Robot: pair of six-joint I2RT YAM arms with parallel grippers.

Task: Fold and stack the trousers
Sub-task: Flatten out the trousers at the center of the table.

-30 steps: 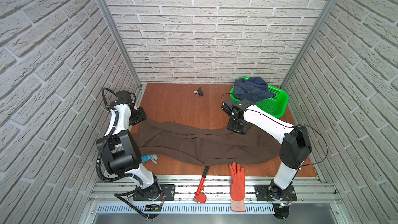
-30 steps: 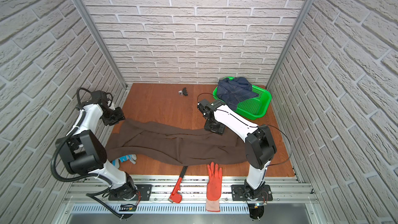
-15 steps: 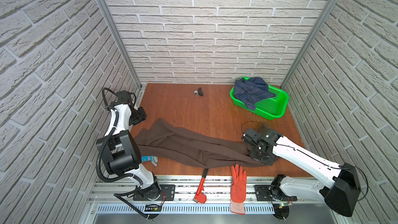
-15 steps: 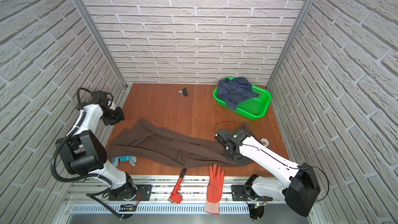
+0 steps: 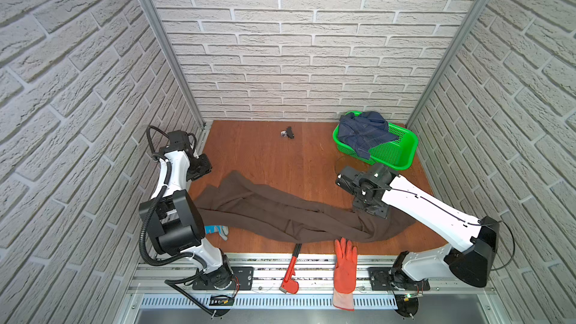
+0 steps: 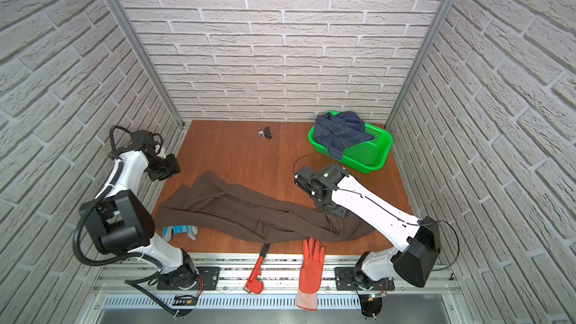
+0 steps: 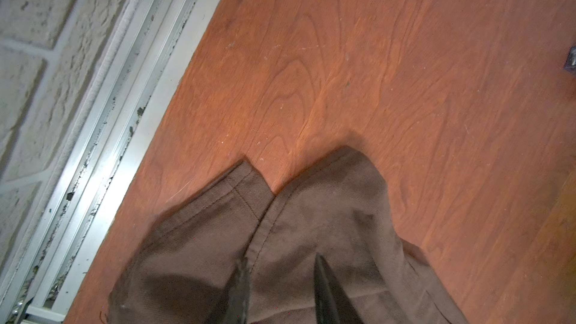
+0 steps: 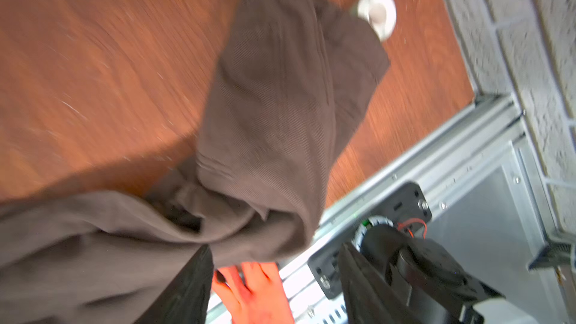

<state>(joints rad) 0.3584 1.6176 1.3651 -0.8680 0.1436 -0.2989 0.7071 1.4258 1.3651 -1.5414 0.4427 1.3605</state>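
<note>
- In both top views the trousers point(image 5: 280, 213) point(image 6: 249, 213) lie unfolded on the table point(image 5: 265, 157), in front of the basket point(image 5: 391, 154). They run from near the basket to the left table edge.
- There the right gripper point(image 5: 372, 211) point(image 6: 335, 211) sits over the trouser end nearest the basket. I cannot tell whether it touches the cloth.
- The left gripper point(image 5: 202, 169) point(image 6: 165, 169) hangs by the end farthest from the basket, apart from the cloth.
- Left wrist view: the left gripper point(image 7: 279, 260) is partly open and pinches nothing. The trousers point(image 7: 311, 229) lie flat beyond its tips.
- Right wrist view, blurred: the right gripper point(image 8: 274, 254) is wide apart and grips nothing. The trousers point(image 8: 265, 104) bunch beside one finger, and the glove point(image 8: 255, 294) shows through the gap.
</note>
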